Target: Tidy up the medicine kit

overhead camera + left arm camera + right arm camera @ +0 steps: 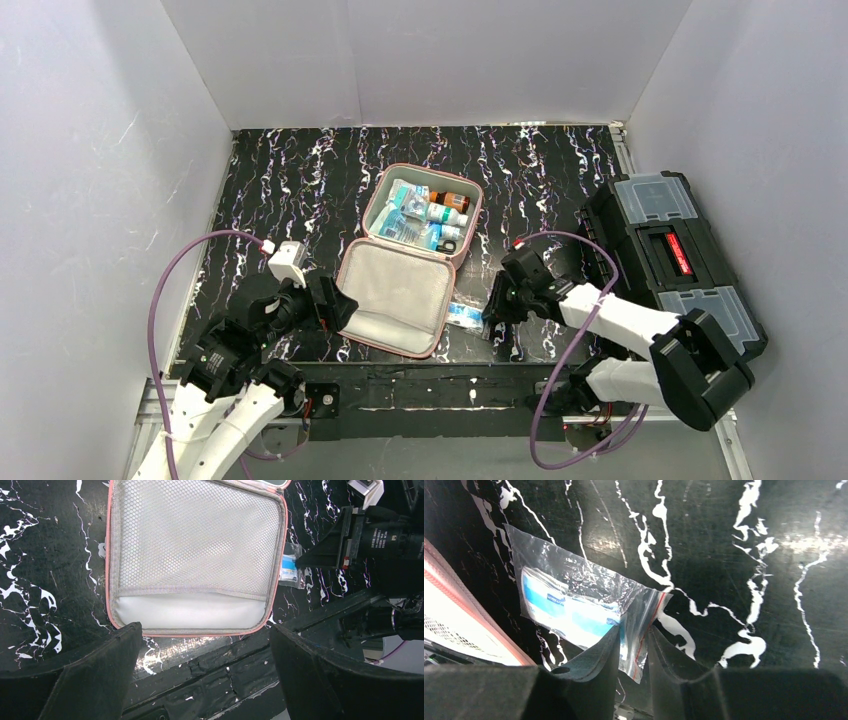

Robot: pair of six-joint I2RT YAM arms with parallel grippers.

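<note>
The pink medicine kit lies open mid-table, its grey mesh-lined lid flat toward me. Its far half holds small bottles and blue packets. My right gripper is down at the table just right of the lid. It is closing on the zip end of a clear plastic bag with blue-and-white sachets inside. The bag lies on the table, also in the top view. My left gripper is open and empty, its fingers spread at the lid's near edge.
A black toolbox with clear compartment lids stands at the right, next to the right arm. White walls enclose the black marbled table. A black strip runs along the near edge by the arm bases.
</note>
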